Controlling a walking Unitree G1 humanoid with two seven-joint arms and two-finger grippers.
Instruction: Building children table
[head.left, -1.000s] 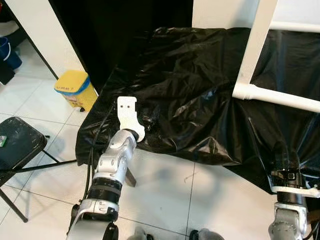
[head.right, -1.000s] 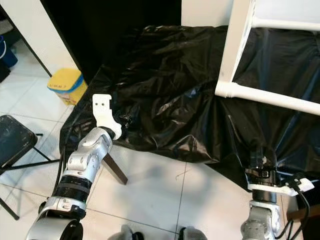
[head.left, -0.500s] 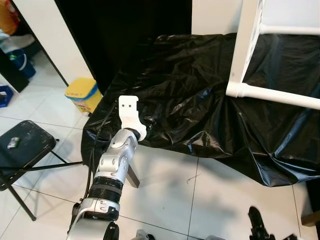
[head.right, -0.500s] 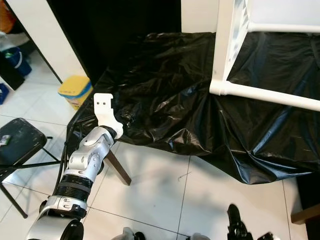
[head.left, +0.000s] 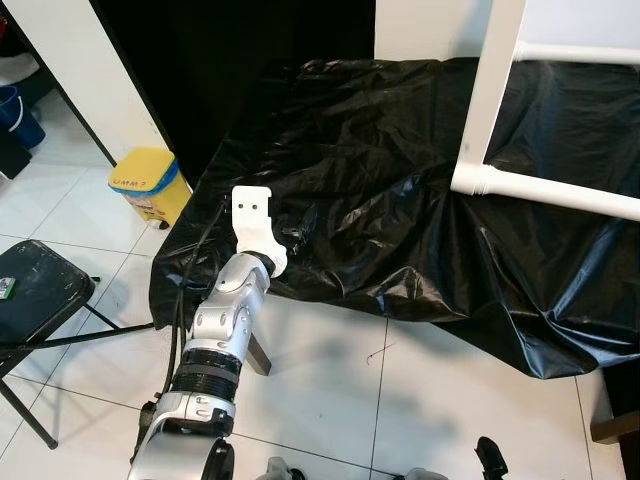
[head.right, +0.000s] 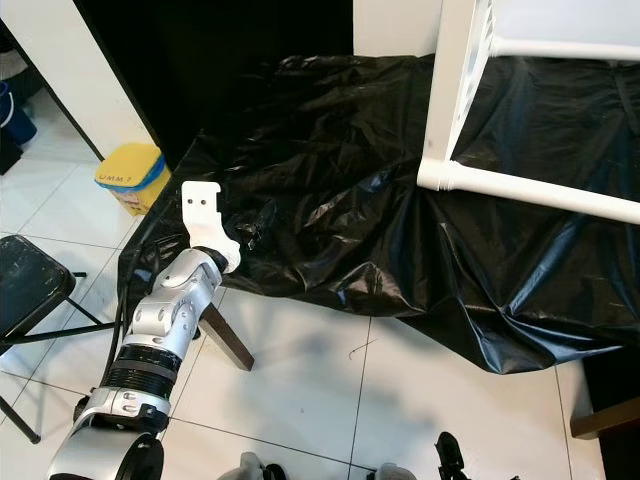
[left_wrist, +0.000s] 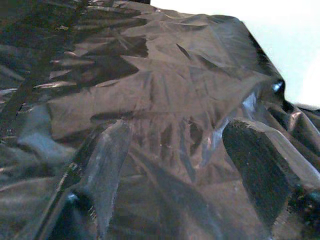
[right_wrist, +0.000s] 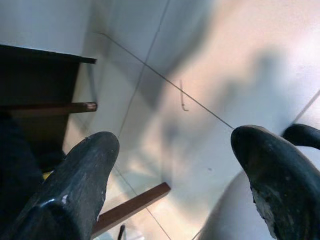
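The white children's table frame stands on a surface draped in black plastic sheet (head.left: 380, 200) at the back right, with one upright leg (head.left: 490, 90) and a round rail (head.left: 560, 195) along the sheet. My left arm reaches forward to the sheet's near left edge. Past its white wrist bracket (head.left: 254, 215), my left gripper (left_wrist: 175, 150) is open just over the crinkled plastic, with nothing between its fingers (left_wrist: 107, 160). My right gripper (right_wrist: 175, 150) hangs low and open over the floor tiles, and its black tip (head.left: 487, 455) shows at the bottom of the left eye view.
A yellow bin (head.left: 145, 180) stands left of the covered surface, and a black folding chair (head.left: 35, 285) sits at the far left. A brown wooden leg (head.left: 258, 352) slants under the sheet's corner. White tiled floor (head.left: 400, 380) lies in front. A blue bucket (head.left: 15, 110) is at back left.
My right arm has dropped from the sheet's front right edge to below the table top. The head camera has shifted; my left gripper stays at the sheet's left edge.
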